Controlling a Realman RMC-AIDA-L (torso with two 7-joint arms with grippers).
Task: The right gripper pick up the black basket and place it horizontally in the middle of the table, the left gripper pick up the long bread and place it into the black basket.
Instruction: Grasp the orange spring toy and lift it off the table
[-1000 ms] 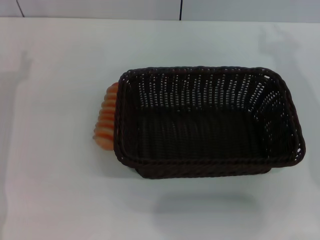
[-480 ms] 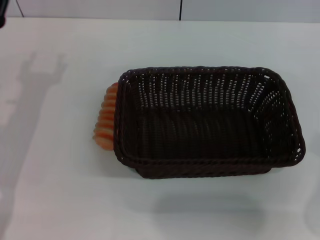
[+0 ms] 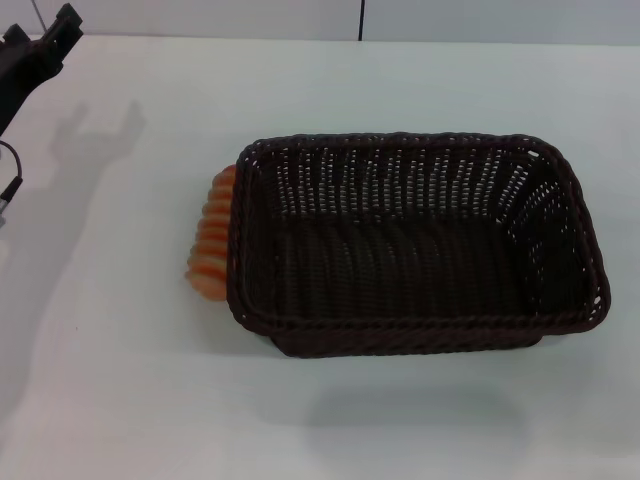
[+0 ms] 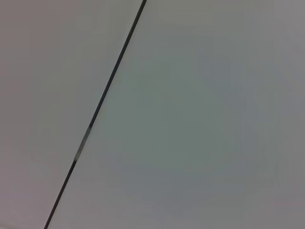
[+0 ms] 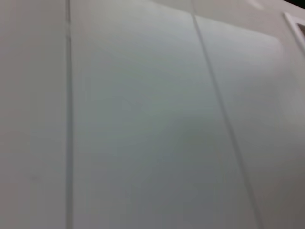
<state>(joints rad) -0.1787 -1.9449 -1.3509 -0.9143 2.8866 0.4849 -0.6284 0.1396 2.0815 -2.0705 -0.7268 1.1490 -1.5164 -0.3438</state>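
Surface: plain white smooth tabletop (image 3: 120, 400), filling nearly the whole head view, pale wall panels behind. Item one: large rectangular dark brown-black woven wicker basket (image 3: 415, 245), lying lengthwise across the middle of the table, slightly toward the robot's right; contents none, its interior bare down to the weave. Likely light and fairly stiff, the open weave and braided rim offering grip; a long rim edge looks the best place to take hold. Item two: small elongated loaf of long bread with orange and cream ribbing (image 3: 211, 238), lying on the table against the basket's left end wall, partly hidden by it (not in the basket). Judged light and soft, easily dented; best pinched gently across its narrow width, approached from the open left side. Item three: left gripper (image 3: 35, 55), black, at the far left corner, well apart from the bread, fingers parted and holding nothing. Right gripper: not visible.
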